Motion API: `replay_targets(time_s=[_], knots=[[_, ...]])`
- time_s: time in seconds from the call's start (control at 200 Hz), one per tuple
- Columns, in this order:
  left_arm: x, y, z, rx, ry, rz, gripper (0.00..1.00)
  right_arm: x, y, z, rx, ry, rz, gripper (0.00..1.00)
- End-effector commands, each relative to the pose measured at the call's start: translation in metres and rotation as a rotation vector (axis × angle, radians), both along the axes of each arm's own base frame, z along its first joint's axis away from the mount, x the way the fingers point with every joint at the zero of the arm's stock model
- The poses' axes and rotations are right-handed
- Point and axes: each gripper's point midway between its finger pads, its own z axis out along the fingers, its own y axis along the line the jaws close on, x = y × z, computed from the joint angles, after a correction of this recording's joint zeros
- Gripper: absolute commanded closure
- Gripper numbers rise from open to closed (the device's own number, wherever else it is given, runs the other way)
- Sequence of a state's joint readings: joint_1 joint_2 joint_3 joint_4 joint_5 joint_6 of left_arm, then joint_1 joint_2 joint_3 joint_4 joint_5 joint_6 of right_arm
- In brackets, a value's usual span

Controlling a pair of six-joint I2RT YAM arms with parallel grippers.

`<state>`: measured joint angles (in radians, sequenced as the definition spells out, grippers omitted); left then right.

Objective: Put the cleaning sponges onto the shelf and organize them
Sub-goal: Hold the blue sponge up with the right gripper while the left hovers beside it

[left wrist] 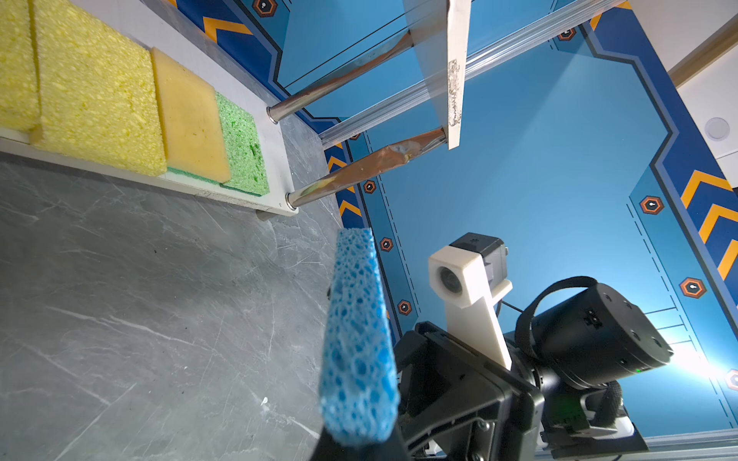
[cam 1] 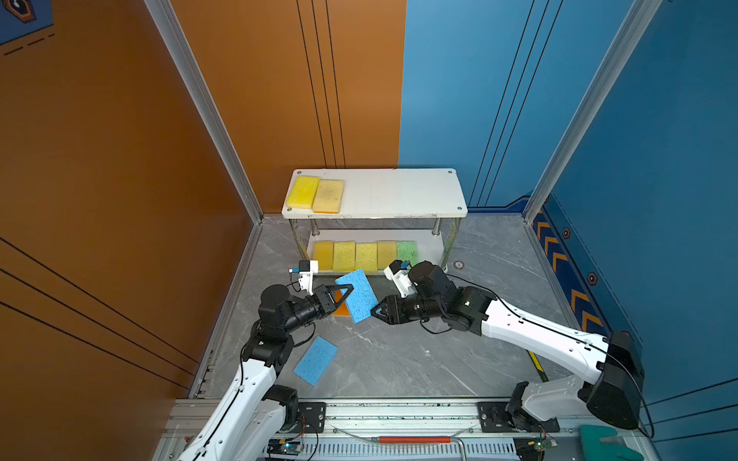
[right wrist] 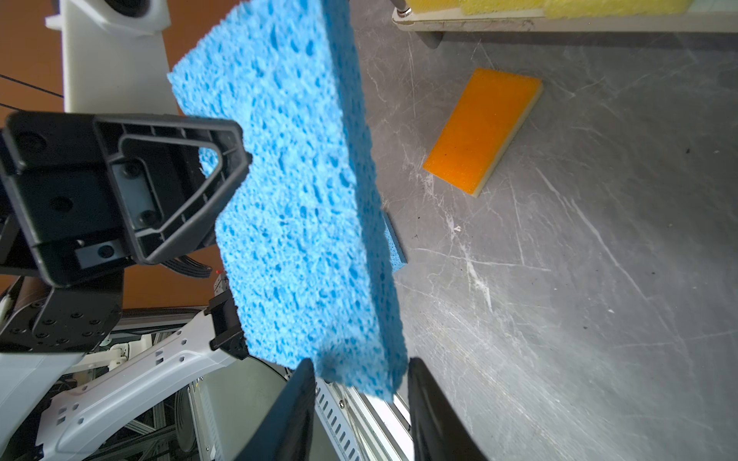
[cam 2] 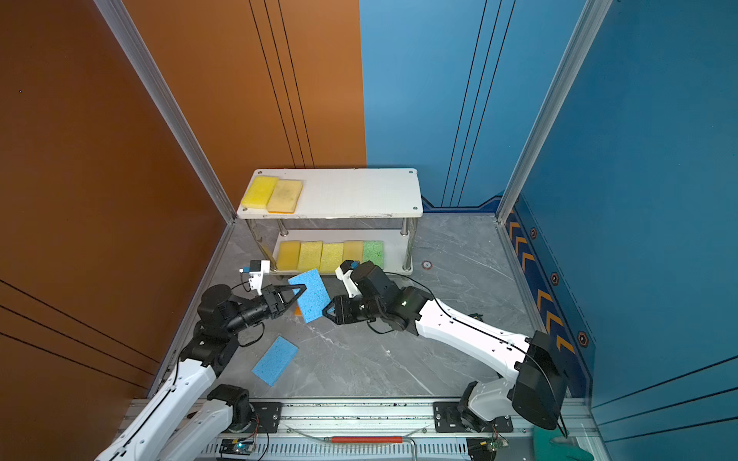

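The left jaws are clenched on one side of a blue sponge, holding it tilted in the air just in front of the shelf. The right jaws straddle its opposite corner, and I cannot tell whether they pinch it yet. If the left jaws let go before the right ones bite the soft foam, the sponge likely drops onto the bare bench in front of the orange sponge.
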<state>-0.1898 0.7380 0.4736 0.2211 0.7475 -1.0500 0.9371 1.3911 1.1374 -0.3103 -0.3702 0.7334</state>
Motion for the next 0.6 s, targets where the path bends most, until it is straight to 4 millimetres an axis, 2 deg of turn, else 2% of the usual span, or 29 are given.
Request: replay_targets(time_s=[0.0, 0.596], knots=[[-0.0059, -0.0024, 0.0015, -0.014, -0.01, -0.03, 0.95, -0.0001, 0.0026, 0.0082, 0.026, -0.027, 0.003, 0.6], [-0.0074, -0.0027, 0.0001, -0.017, -0.004, -0.034, 0.95, -0.0018, 0.0033, 0.0081, 0.025, -0.033, 0.001, 0.92]])
